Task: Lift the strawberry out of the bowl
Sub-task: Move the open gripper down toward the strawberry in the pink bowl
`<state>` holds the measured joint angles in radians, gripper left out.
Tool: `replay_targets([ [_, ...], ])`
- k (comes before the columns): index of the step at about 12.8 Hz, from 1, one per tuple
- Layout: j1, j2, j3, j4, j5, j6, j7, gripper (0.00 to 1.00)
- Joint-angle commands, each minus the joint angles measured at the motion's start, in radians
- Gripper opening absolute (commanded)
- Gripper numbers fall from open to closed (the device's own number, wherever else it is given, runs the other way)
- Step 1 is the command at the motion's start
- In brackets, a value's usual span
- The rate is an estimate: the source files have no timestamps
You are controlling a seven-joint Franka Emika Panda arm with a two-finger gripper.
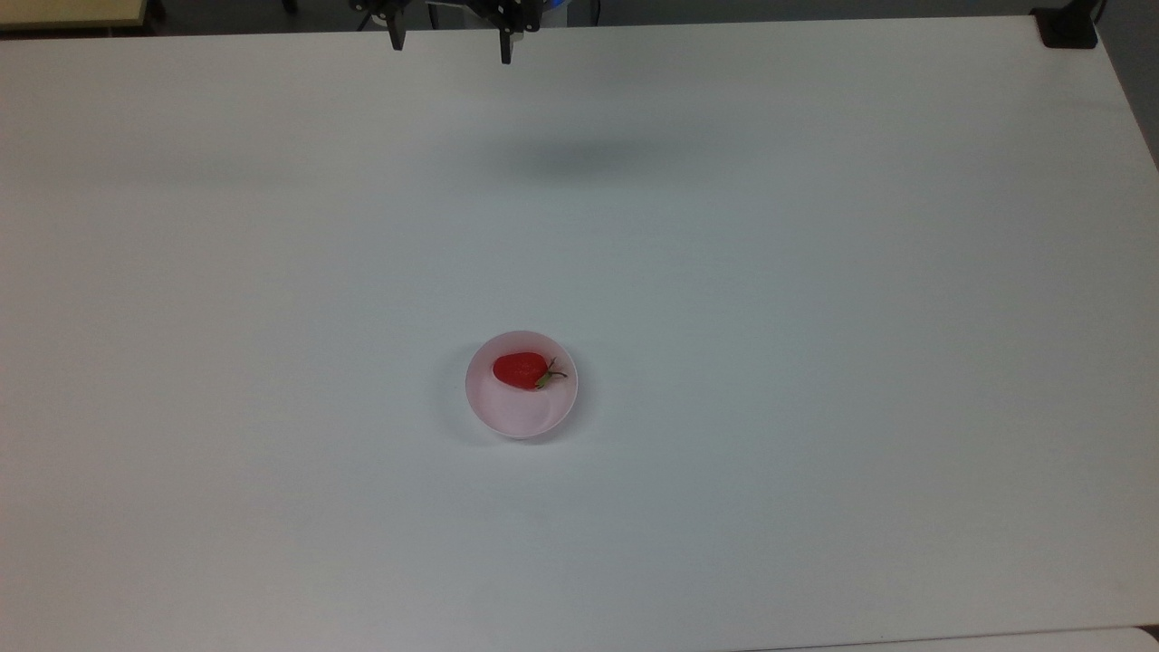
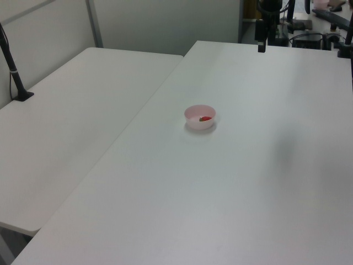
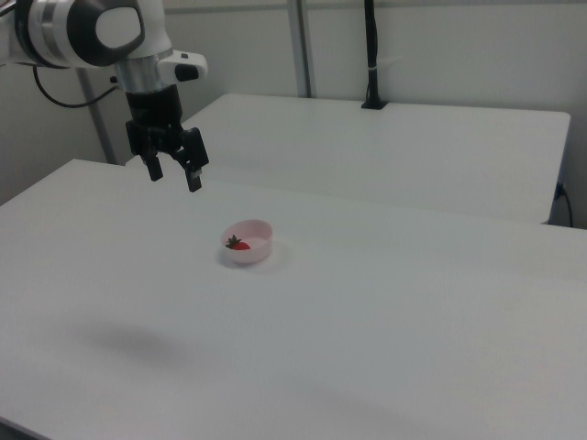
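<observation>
A glossy red strawberry with a green stem lies on its side in the pale pink bowl, near the middle of the white table. The strawberry peeks over the bowl's rim in the left view, and in the right view the strawberry rests in the bowl too. My gripper hangs high above the table, open and holding nothing, well away from the bowl. In the top view the gripper is at the upper edge; in the left view the gripper is at the far end.
The white table spreads wide around the bowl. A second white table adjoins it on the left view's left, with a black post clamped on it. A black clamp sits at the top view's upper right corner.
</observation>
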<state>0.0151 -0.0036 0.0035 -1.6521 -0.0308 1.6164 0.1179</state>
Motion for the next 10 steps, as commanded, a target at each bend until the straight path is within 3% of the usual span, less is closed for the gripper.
replay_targets([
  [1,-0.001,-0.013,-0.007,-0.014,-0.006,-0.006,-0.036,1.00],
  [10,0.003,0.010,-0.005,-0.012,0.002,0.029,-0.032,1.00],
])
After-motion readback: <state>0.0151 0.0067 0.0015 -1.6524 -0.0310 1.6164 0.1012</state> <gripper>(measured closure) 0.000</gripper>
